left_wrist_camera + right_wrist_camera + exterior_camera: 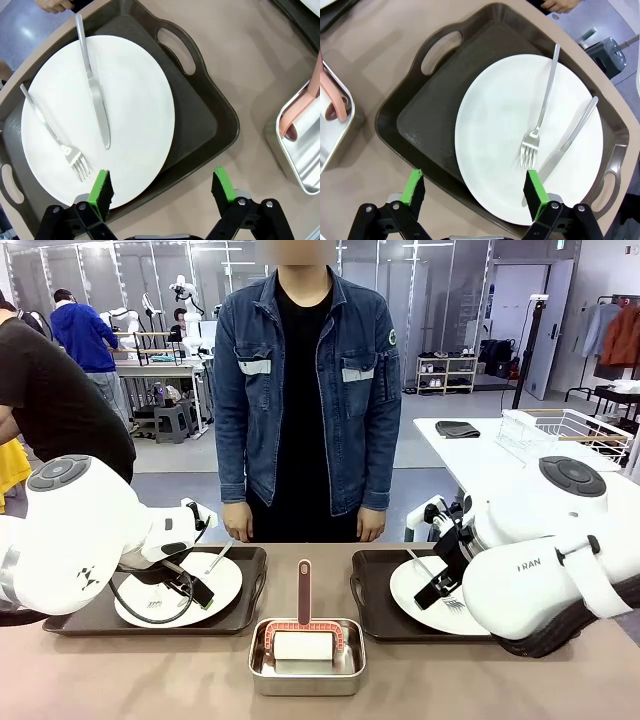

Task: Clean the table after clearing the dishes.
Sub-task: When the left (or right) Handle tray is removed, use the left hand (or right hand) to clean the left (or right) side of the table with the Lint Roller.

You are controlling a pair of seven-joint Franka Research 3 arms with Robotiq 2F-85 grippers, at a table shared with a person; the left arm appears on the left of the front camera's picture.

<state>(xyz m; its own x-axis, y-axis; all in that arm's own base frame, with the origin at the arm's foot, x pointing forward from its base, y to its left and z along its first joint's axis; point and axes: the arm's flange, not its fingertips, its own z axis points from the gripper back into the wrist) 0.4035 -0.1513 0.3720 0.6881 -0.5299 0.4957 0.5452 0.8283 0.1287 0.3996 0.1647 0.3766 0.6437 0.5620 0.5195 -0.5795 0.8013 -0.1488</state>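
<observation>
Two dark brown trays lie on the brownish table [120, 680], each carrying a white plate with a fork and a knife. My left gripper [195, 588] hovers over the left tray [70, 618] and its plate [228, 580]. Its own view shows the left gripper [162, 187] open, its green pads astride the near rim of the plate [135, 110], with the knife [95, 95] and fork [55, 135] beyond. My right gripper [436, 586] hangs over the right tray [372, 602]. In its wrist view the right gripper [475, 192] is open above the plate [495, 130], which bears a fork [540, 125] and a knife [567, 142].
A square steel pan [262, 672] holding a white roller with a pink handle [304, 590] stands between the trays near the front edge. A person in a denim jacket [305, 390] stands at the far side, hands down. A white table with a wire rack [560, 435] is at the back right.
</observation>
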